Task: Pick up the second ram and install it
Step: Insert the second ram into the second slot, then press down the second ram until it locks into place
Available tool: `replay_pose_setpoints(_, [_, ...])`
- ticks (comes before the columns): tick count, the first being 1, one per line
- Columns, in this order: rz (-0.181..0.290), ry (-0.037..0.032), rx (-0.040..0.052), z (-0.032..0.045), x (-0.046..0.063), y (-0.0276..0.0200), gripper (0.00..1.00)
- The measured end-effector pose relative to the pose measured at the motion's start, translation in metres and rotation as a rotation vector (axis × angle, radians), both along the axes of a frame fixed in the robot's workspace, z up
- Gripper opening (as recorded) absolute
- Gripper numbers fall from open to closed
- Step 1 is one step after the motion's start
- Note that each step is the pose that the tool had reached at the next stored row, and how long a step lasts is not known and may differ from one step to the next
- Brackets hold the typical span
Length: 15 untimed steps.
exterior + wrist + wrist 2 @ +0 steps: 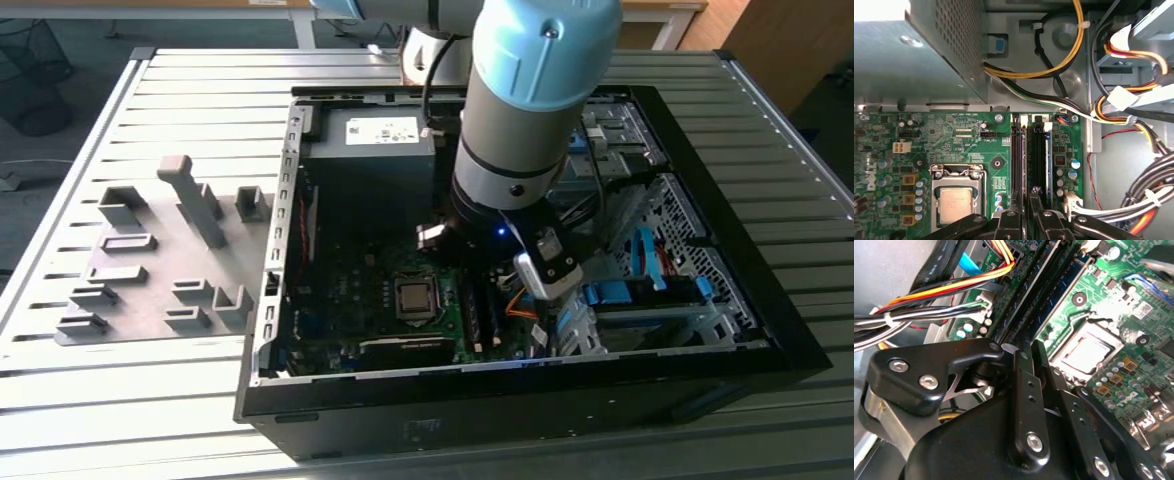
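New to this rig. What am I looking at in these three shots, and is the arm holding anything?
The exterior view shows a grey and pale-blue robot arm reaching down into an open black computer case that lies on a slatted metal table. A grey tray of block-shaped fixtures sits toward the exterior view's left.

The two wrist views come from cameras riding on the arm, looking past the black gripper at the green motherboard, its silver processor socket and bundled cables.

The gripper sits right over the long black memory slots. I cannot tell whether it is holding a memory stick.
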<state>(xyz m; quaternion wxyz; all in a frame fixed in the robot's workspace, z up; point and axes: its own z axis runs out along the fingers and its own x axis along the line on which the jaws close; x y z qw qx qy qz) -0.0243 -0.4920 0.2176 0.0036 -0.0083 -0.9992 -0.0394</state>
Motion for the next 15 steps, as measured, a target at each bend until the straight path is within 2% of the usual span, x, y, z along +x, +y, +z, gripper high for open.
replay_pose_setpoints(6, [0.0,0.0001,-0.0002,0.0145,0.0,0.0,0.21])
replay_pose_setpoints(7, [0.0,0.0001,0.0001,0.0149,0.0,0.0,0.2])
replay_pose_setpoints(8, [0.0,0.0,0.0002,0.0149,0.0,0.0,0.13])
replay_pose_setpoints(10, [0.0,0.0,0.0002,0.015,0.0,0.0,0.11])
replay_pose_setpoints(15, [0.0,0.0001,-0.0001,0.0131,0.0,0.0,0.11])
